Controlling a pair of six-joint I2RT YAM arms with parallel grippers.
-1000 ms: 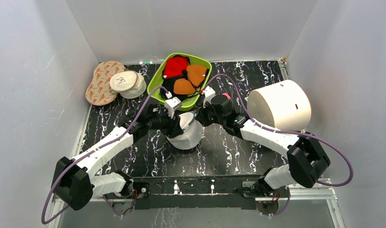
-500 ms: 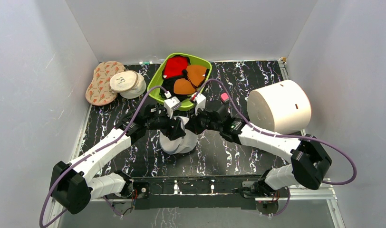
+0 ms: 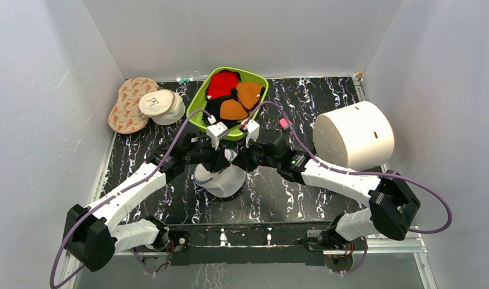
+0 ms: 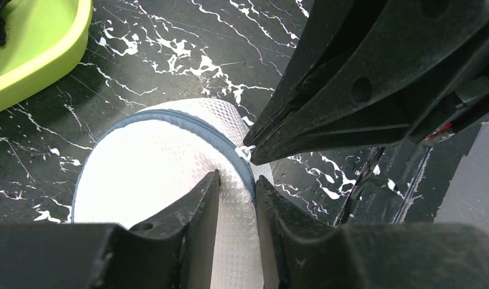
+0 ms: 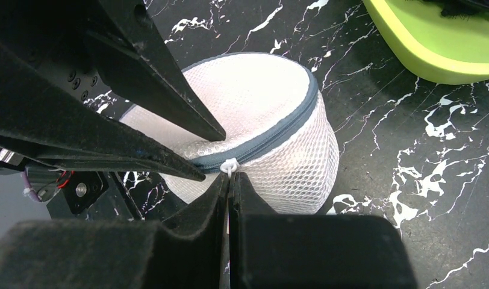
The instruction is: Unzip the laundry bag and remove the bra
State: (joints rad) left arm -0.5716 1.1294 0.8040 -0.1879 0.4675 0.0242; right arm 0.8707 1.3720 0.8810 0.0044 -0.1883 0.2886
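The laundry bag (image 3: 223,179) is a white mesh dome pouch with a grey zipper (image 5: 272,129) round its rim, on the black marbled table between both arms. My left gripper (image 4: 237,180) is closing on a fold of the bag's mesh (image 4: 236,235) beside the zipper (image 4: 188,120). My right gripper (image 5: 230,176) is shut on the small white zipper pull (image 5: 229,165), which also shows in the left wrist view (image 4: 244,150). In the top view the left gripper (image 3: 225,161) and right gripper (image 3: 242,161) meet over the bag. The bra is hidden; the bag looks closed.
A green tray (image 3: 201,101) with red, orange and black garments stands just behind the grippers. A large white cylinder (image 3: 353,135) stands at the right. A cream round cap (image 3: 158,104) and a patterned pouch (image 3: 126,103) lie at the back left.
The bag and the right gripper have shifted left and slightly toward the near edge. The right arm has reached further left over the bag.
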